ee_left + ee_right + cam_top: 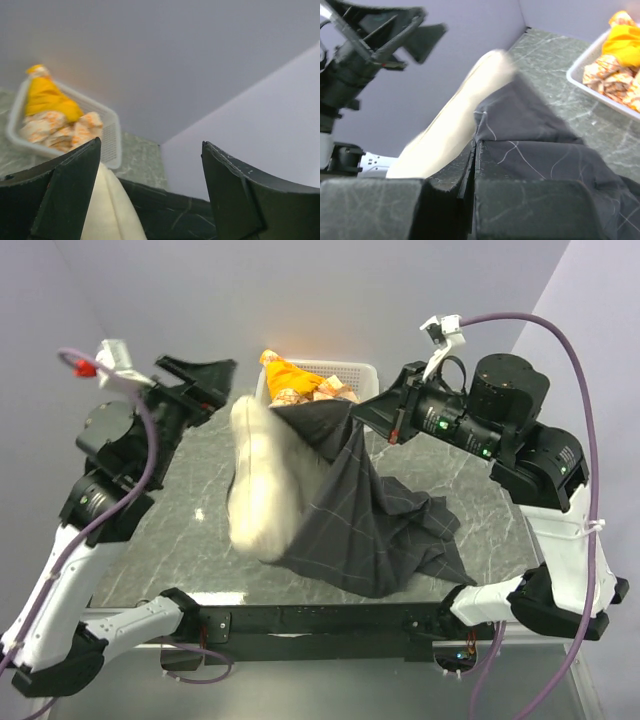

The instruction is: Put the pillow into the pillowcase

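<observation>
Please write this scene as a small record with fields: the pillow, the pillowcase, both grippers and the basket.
pillowcase: dark charcoal-grey checked fabric; one edge lifted, the rest hanging down towards the grey marbled table
pillow: large, soft, cream-coloured; blurred; partly under the pillowcase edge, mostly uncovered
left gripper: open, empty, near the pillow's far end
right gripper: shut on the pillowcase edge
basket: white plastic mesh, at the table's far edge, holding orange-and-white cloth bundles
</observation>
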